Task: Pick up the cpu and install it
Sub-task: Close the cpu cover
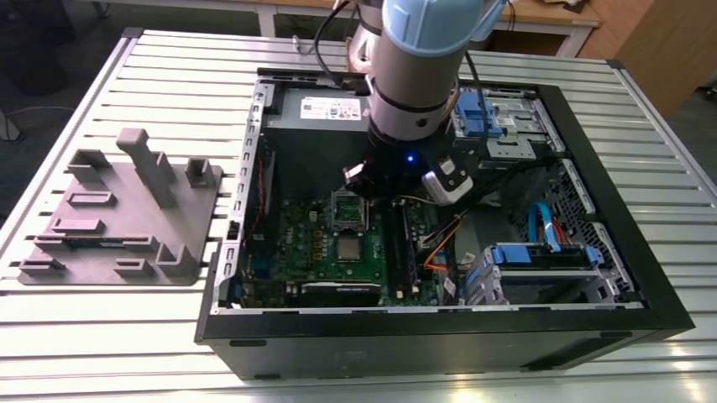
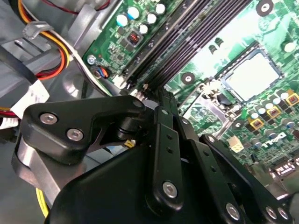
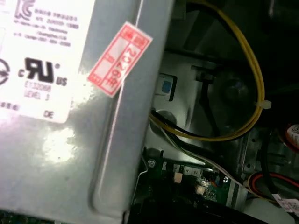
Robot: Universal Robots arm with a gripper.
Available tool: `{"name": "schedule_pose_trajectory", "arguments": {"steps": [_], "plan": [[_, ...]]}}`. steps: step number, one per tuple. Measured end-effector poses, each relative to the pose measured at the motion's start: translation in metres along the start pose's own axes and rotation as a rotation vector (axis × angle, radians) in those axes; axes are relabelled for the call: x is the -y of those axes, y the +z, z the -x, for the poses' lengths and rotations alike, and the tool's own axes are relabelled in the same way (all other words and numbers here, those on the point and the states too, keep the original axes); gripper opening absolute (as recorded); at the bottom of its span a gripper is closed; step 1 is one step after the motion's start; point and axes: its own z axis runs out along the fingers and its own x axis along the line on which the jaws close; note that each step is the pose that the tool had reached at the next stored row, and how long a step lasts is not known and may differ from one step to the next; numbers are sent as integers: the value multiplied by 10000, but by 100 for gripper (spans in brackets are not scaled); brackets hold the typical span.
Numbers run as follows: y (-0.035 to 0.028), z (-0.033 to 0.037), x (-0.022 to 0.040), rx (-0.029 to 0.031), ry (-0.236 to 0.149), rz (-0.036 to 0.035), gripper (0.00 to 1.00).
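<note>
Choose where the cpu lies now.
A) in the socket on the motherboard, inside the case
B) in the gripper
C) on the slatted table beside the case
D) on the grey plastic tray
A: the cpu lies flat in the socket on the green motherboard, inside the open case.

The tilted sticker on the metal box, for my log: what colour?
Red and white sticker, first wrist view.

The ribbed metal surface (image 1: 101, 336) bears two things. A grey tray (image 1: 112, 243) lies near one side edge. A computer case (image 1: 426, 340) sits mid-surface.
</note>
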Motion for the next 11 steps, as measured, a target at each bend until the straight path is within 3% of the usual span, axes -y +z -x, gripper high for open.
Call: {"name": "schedule_pose_trajectory", "arguments": {"steps": [11], "plan": [[36, 16, -79, -1, -28, 7, 10]]}}
